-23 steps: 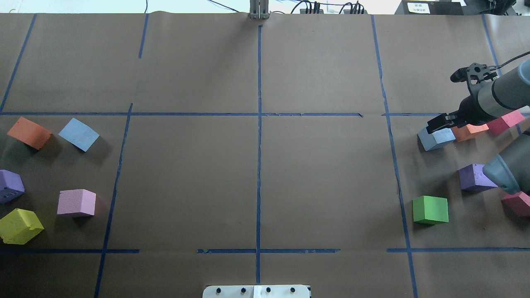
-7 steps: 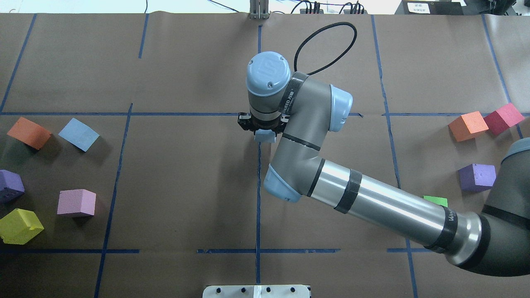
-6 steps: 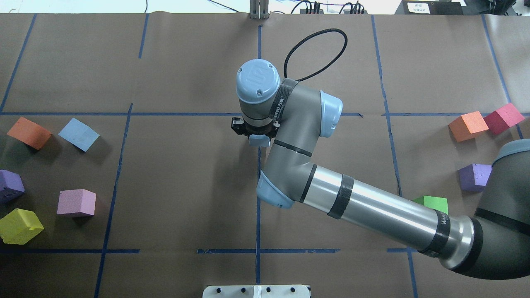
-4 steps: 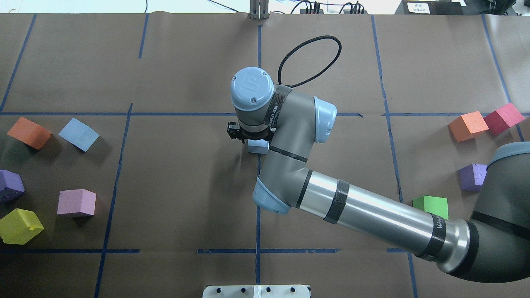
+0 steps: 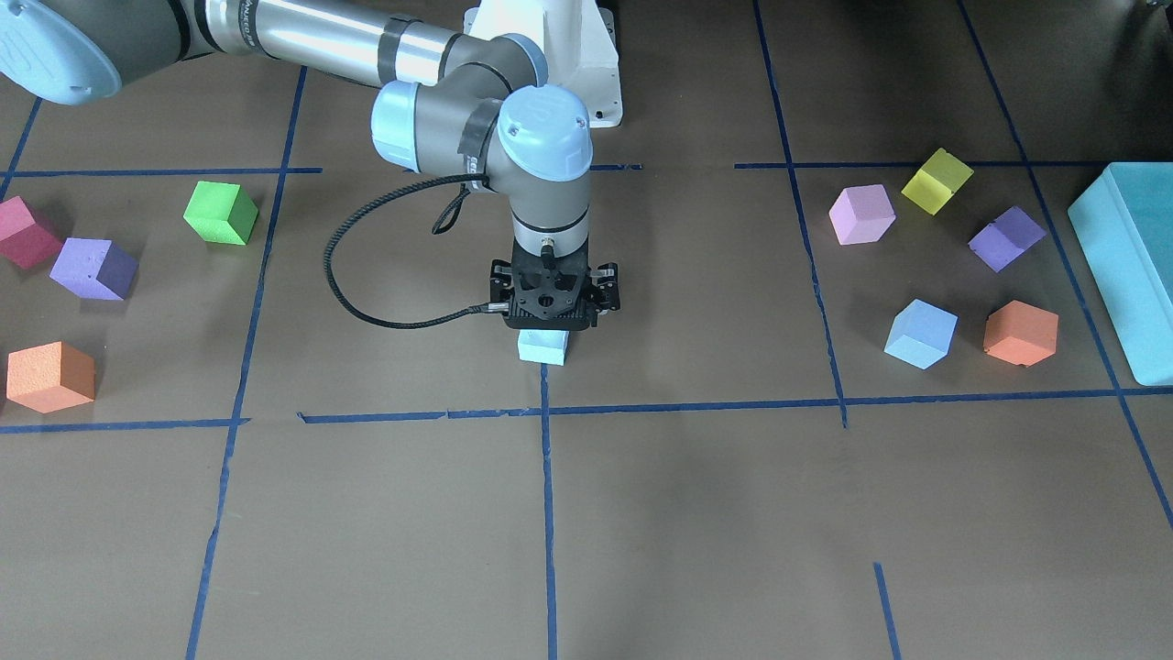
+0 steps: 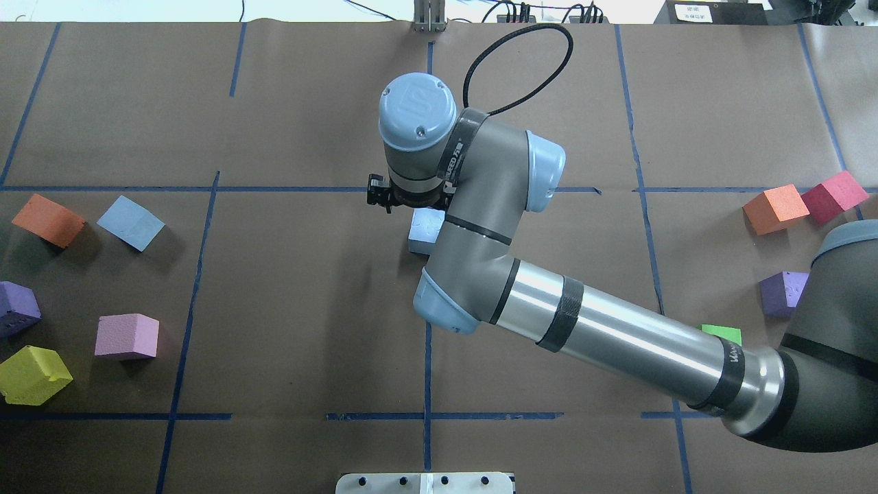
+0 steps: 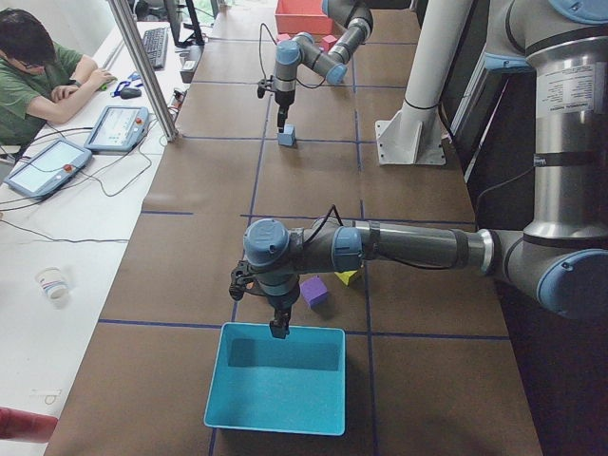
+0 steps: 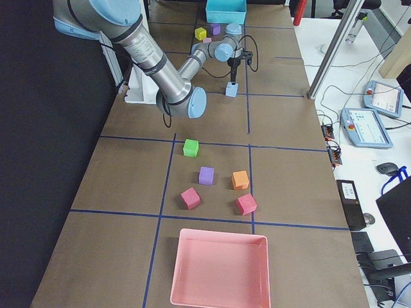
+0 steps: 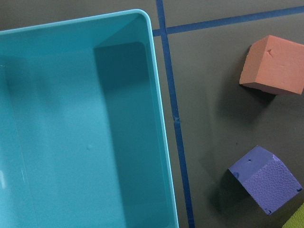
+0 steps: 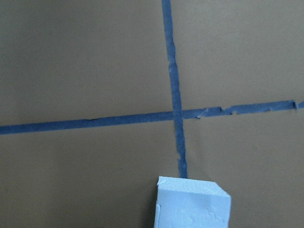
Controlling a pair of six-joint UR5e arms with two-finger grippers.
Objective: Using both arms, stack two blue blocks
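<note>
Changed: right gripper (image 5: 550, 321) has lifted off the blue block (image 5: 542, 347), which sits mid-table.
Hidden: its jaws, and the left gripper (image 7: 278, 328)'s too, so we can't tell.

You get the block (image 6: 424, 230) from above in the overhead view and, from the opposite side, steeply down in the front view; both share the table's middle (image 6: 288, 309). The end views look along the table, the block far off. The right wrist camera sits close over it, the left over the box (image 9: 80, 123), well away.
</note>
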